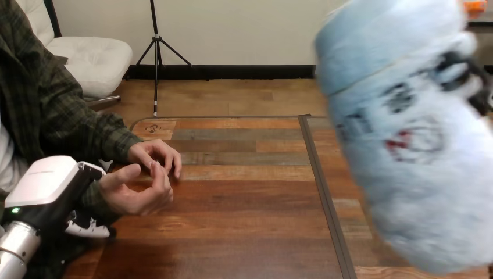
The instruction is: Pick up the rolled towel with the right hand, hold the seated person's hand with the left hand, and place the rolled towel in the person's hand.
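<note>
Stage reached: judged well advanced; the pick-up and the hold look done, the hand-over is not yet done
Rolled towel: the pale blue, fluffy, cylinder-shaped rolled towel (pixel 413 139) is off the table, raised high at the view's right, well apart from the person
Right hand: the black-and-white jointed robot right hand (pixel 472 70) shows as dark fingers curled over the upper end of the rolled towel, gripping it
Left hand: the white-shelled, black-bodied robot left hand (pixel 52 186) sits at the lower left, with parts above and below the dark-sleeved person's wrist (pixel 93 200), so it reads as clasped round it
Person's hand: the person's hand (pixel 136 195) nearer the robot lies just over the table with its palm turned up and inward and its fingers loosely curled; it holds nothing
Second hand: the person's other hand (pixel 156 156) rests just behind, fingertips touching the first
What is left: carrying the rolled towel across to the left and setting it in the upturned palm
Towel material: soft, napped cloth with dark and red markings on its side; likely to yield under a grip
Table: the brown plank-patterned wooden table (pixel 250 203) looks smooth and faintly glossy, crossed by a straight dark strip (pixel 322 186) running front to back
</note>
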